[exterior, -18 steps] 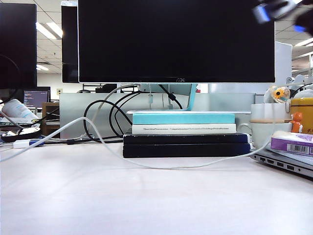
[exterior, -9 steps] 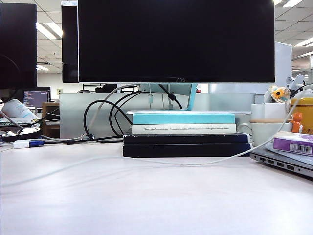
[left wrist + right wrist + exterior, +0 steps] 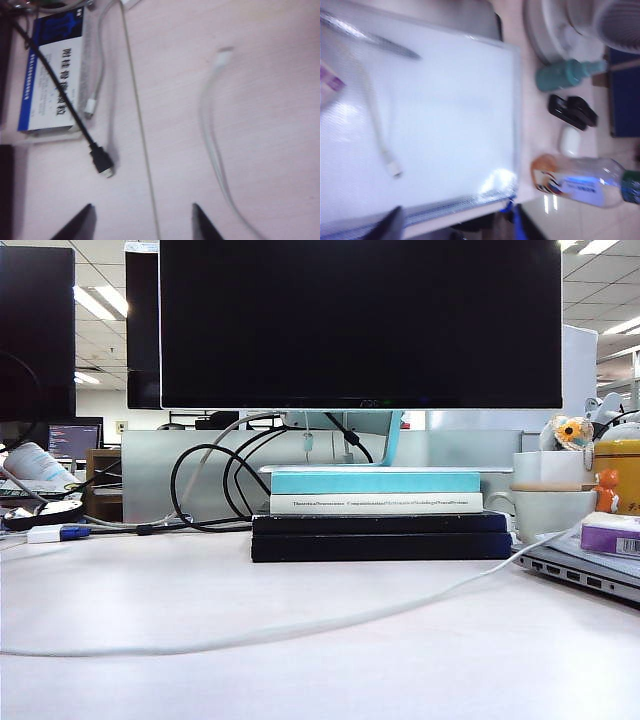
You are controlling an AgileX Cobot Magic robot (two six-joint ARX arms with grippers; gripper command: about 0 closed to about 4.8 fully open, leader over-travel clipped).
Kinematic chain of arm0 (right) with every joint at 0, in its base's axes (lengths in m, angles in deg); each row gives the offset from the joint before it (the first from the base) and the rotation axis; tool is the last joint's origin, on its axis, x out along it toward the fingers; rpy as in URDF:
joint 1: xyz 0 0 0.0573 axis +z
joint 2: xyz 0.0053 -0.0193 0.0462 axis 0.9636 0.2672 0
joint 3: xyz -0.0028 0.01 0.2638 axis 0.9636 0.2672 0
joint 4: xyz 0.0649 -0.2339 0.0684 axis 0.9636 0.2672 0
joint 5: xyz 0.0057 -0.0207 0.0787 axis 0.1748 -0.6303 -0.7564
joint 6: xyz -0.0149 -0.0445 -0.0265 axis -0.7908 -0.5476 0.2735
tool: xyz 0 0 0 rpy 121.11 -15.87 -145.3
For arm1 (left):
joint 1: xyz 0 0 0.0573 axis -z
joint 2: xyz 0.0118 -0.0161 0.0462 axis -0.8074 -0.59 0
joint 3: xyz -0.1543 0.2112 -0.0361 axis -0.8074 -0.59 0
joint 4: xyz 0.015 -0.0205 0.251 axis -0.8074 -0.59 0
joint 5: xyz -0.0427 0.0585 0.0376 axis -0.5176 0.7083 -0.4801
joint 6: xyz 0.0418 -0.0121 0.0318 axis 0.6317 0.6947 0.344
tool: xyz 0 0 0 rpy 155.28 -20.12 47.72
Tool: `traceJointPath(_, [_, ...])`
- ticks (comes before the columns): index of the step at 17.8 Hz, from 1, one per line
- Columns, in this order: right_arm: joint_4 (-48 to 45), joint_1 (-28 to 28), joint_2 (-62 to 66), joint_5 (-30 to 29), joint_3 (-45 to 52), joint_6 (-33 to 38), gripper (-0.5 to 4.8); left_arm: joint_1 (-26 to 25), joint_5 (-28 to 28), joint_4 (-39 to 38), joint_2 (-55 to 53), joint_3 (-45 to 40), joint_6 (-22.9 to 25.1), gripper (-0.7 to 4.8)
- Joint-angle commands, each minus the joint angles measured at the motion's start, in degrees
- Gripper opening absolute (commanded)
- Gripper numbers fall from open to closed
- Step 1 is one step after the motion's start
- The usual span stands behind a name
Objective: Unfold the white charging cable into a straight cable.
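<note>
White charging cable [image 3: 300,625] lies across the table [image 3: 330,680] in one long shallow curve, running from the near left edge up toward the laptop [image 3: 575,570] on the right in the exterior view. No loops or folds visible, so it looks nearly straight already; only a gentle bow is left.

Left tool [image 3: 142,222]: jaws apart, nothing between them, hovering over the table w/ one plug end of the cable [image 3: 222,55] lying free ahead of it. Right tool [image 3: 455,222]: jaws also apart, empty; the other plug end [image 3: 394,170] rests on a white flat surface, a mesh zip pouch, just beyond the fingertips. Neither tool shows in the exterior view.

Handling, as a judgement: cord is thin, light, limp, w/ a bit of springy memory, so it will likely curl back some when let go. Smooth jacket may slip in a loose pinch. Best hold is right behind each plug, where the strain relief is stiffer and thicker. Pull ends apart gently; no yanking on the connectors.
</note>
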Motion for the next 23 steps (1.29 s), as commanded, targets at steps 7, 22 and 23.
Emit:
traceJointPath(7, [-12.4,-0.3,-8.5,-17.0,-0.2,4.6,2.97,-7.4,-20.0,1.8,12.9,0.1,-1.7,2.41])
traceJointPath(22, [-51.1,-0.2,-45.7,-25.6,33.0,23.1,2.19,-11.3,-26.0,24.4,46.6,-24.3,-21.1,2.41])
traceJointPath(23, [-54.3,-0.2,-46.7,-27.8,35.6,24.0,2.05,-11.3,-25.2,25.3,49.4,-26.5,-22.2,2.36])
